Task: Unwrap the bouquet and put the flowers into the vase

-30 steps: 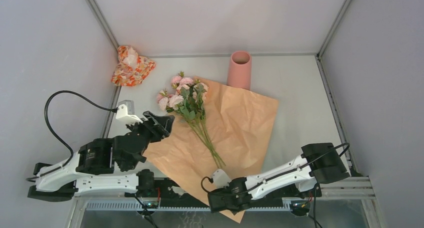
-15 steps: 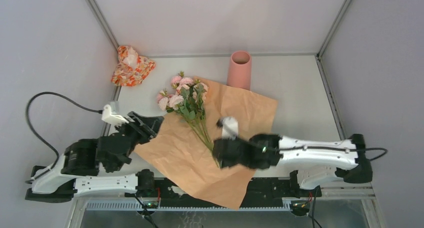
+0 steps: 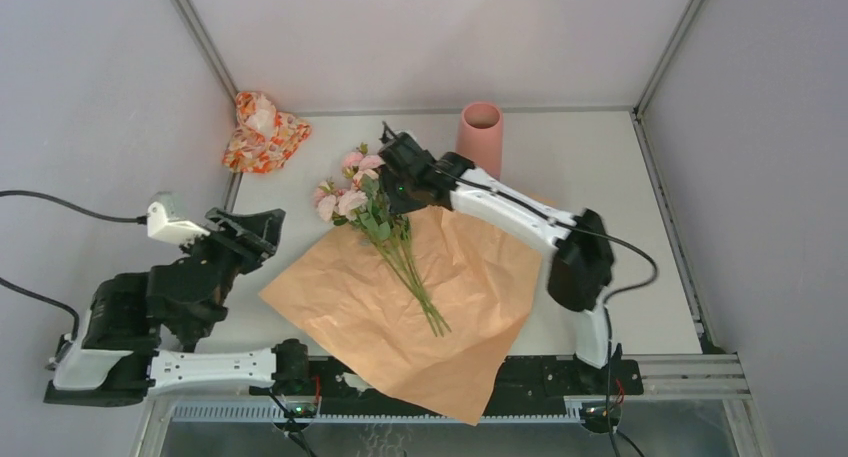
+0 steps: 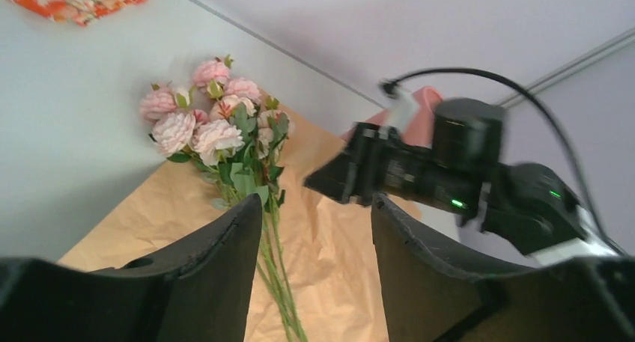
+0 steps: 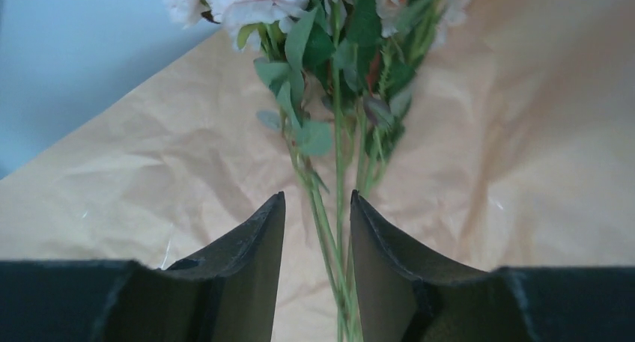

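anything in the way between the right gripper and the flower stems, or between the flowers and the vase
Nothing visible. The right gripper hangs open over the stems, which lie bare on the opened paper. The vase stands upright beyond the flowers, its mouth uncovered.

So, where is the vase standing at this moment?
In the top view the vase stands upright at the far edge of the table, right of centre, just behind the tan paper.

The flowers [image 3: 350, 192] are pink with green stems, the paper [image 3: 470, 267] tan-orange, the vase [image 3: 480, 142] salmon-pink, the bundle [image 3: 262, 132] orange-and-white floral.
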